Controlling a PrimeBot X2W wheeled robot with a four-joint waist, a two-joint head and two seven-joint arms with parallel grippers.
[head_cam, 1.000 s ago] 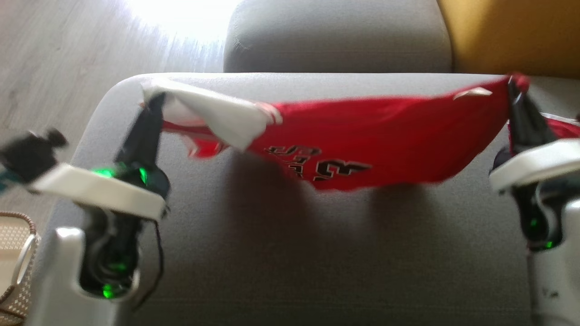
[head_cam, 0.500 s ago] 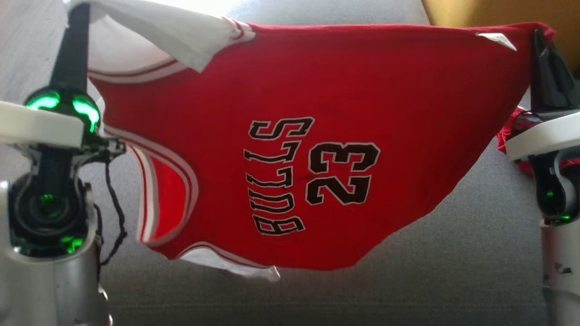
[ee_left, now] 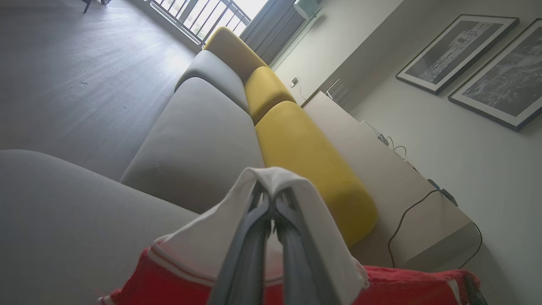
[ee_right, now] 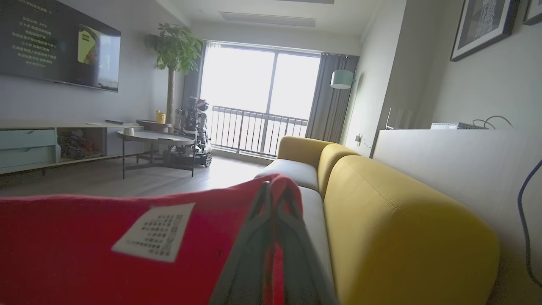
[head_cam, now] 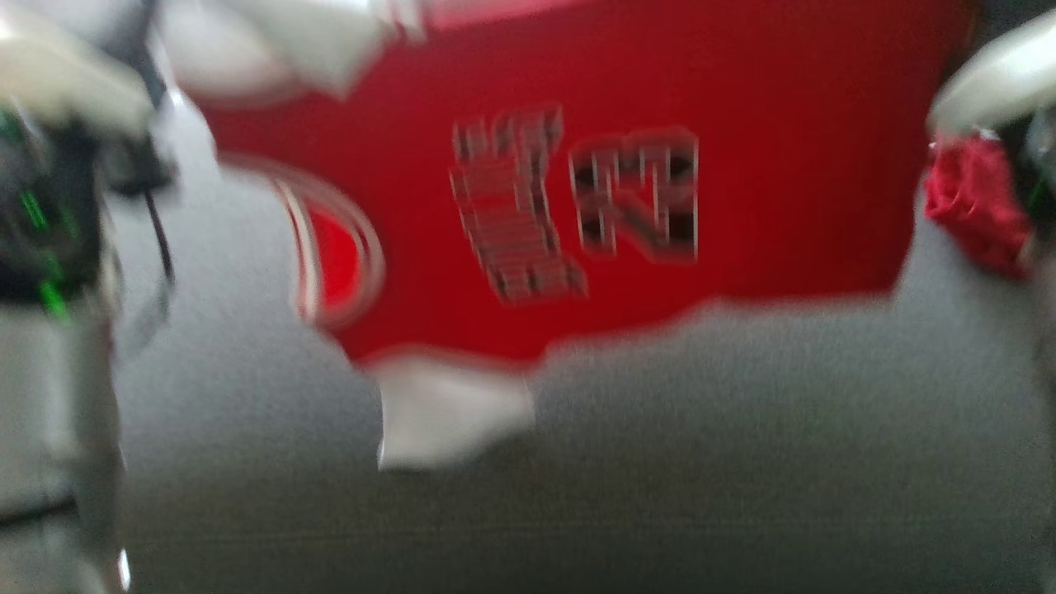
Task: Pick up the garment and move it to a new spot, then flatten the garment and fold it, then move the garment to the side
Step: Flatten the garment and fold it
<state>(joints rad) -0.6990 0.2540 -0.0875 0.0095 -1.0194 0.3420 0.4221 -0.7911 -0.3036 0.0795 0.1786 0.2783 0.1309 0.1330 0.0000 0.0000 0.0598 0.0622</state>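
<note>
The garment (head_cam: 784,165) hangs soft and light (blurred, so perhaps slippery); the left gripper (ee_left: 273,199) and right gripper (ee_right: 275,198) each clamp one upper corner.

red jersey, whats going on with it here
A two-armed robot has the red jersey stretched sideways between its claws over the grey sofa seat. The left claw is shut on the white-trimmed end, and the right claw is shut on the red corner near the sewn-in label. It has not been laid flat or folded yet. The head view is motion-blurred, so I cannot tell whether the lower edge touches the seat.
</note>
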